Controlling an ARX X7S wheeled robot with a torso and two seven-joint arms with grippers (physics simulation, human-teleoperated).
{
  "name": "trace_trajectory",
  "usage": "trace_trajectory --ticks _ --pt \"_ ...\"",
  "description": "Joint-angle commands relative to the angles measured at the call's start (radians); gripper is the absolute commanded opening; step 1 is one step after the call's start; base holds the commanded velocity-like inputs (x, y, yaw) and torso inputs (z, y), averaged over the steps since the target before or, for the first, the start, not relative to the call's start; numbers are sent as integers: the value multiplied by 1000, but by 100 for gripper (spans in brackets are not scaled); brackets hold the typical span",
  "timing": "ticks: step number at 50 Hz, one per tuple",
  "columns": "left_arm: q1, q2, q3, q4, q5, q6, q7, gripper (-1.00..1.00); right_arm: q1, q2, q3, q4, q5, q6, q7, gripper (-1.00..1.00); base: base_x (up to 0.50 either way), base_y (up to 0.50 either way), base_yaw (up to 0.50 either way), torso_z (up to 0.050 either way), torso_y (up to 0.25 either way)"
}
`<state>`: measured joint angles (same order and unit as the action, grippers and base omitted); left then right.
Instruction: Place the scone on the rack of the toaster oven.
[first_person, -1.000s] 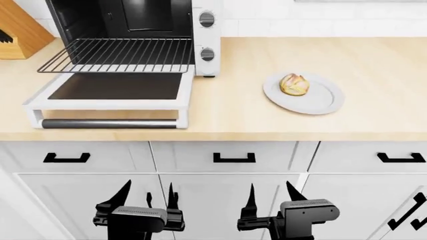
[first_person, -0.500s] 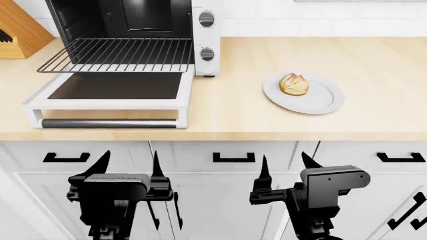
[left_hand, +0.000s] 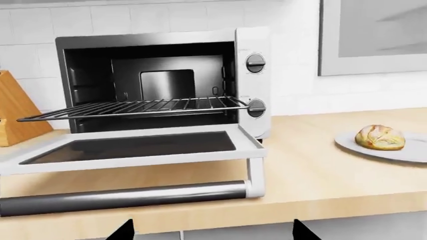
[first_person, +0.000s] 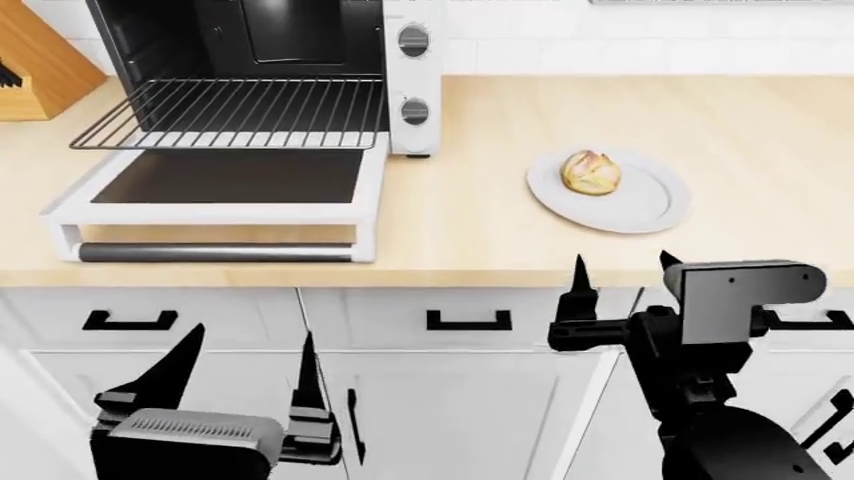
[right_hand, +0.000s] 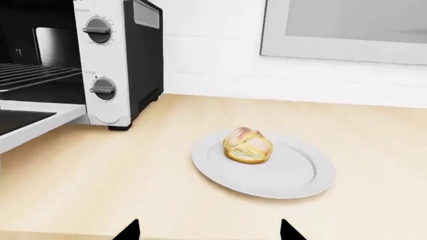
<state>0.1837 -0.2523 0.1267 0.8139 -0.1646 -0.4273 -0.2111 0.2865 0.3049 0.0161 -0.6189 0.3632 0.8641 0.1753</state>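
Bare counter (first_person: 467, 220) separates the lowered door (first_person: 227, 180) from the plate (first_person: 647, 205).

The scone (first_person: 590, 172) is a small, lumpy golden-yellow pastry with browned and pale cracked patches, lying on a white plate (first_person: 646, 207), toward the plate's oven side. The toaster oven (first_person: 400, 75) is white and boxy with a black interior and 2 round silver dials; its glass door (first_person: 227, 180) lies folded down flat. The rack (first_person: 234, 112), a grid of thin dark wires, is pulled partway out over the door.
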Motion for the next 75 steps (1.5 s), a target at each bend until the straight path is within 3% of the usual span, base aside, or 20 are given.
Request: trace_trajectory --ticks 1,18,27,29,33,36,38,41,51,56,75 --pt "109 -29 9 85 19 55 -6 100 94 27 25 -15 28 128 27 100 301 0 0 0 0" --pt "121 -37 31 90 25 56 -17 100 100 43 43 -36 46 180 41 100 300 0 0 0 0" --pt "36 -59 -20 222 -71 -148 -42 100 105 47 58 -57 61 211 49 100 299 0 0 0 0" --pt "38 -119 -4 233 -117 -123 -108 100 104 48 65 -58 65 214 50 100 301 0 0 0 0" --pt "-23 -388 134 233 -300 -9 -411 100 105 49 72 -56 71 220 49 100 212 0 0 0 0" --pt "-152 -685 345 233 -438 198 -703 100 105 48 71 -63 73 229 55 100 0 0 0 0 0" --pt "-270 -815 510 233 -466 310 -827 100 106 48 75 -61 78 229 52 100 0 0 0 0 0" --pt "-434 -910 716 233 -473 401 -930 100 108 47 73 -60 81 225 50 100 0 0 0 0 0" --pt "-863 -1014 1183 233 -474 530 -1082 100 123 47 66 -51 86 241 57 100 0 0 0 0 0" --pt "-1059 -1017 1392 233 -476 563 -1141 100 122 46 62 -41 84 235 59 100 0 0 0 0 0" --pt "-1079 -992 1435 225 -470 560 -1161 100 145 62 62 -63 105 295 70 100 97 0 0 0 0"
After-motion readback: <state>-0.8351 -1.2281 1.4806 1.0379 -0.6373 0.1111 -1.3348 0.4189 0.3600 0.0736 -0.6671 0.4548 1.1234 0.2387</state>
